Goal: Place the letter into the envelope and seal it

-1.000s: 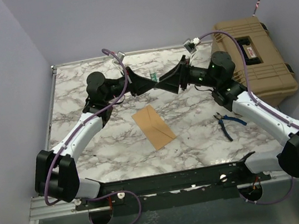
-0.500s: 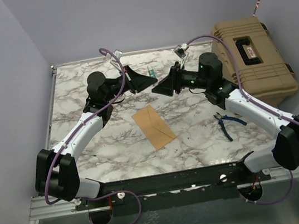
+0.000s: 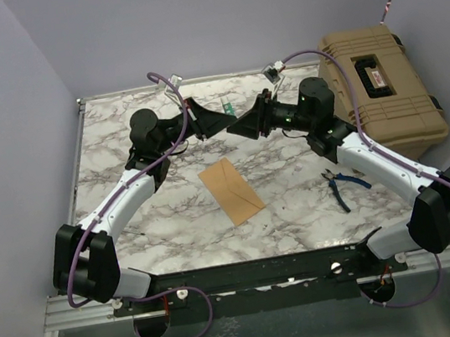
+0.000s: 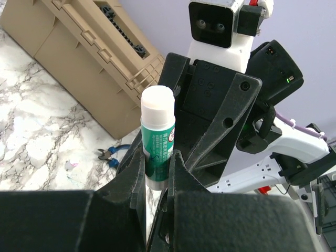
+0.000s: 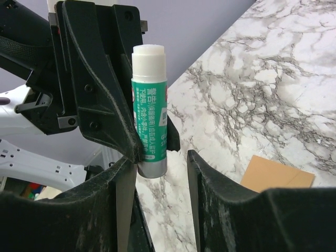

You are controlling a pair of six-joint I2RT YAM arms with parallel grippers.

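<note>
Closes back in leftward with the right pincer (image 5: 157, 163), jaws open about the green-and-white plastic glue stick (image 5: 149, 121) clamped in the left pincer (image 4: 157, 168). Leaves the orange-brown kraft paper envelope (image 3: 231, 190) flat, middle of the marbled counter (image 3: 121, 150); letter unseen. Suggests uncapping before sealing.

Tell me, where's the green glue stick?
Top view: the glue stick is held above the table's far middle by the left gripper, the open right gripper facing it.

walls (image 3: 228, 15) — plain lilac | table (image 3: 173, 218) — grey-veined white marble | tan case (image 3: 383, 94) far right
</note>
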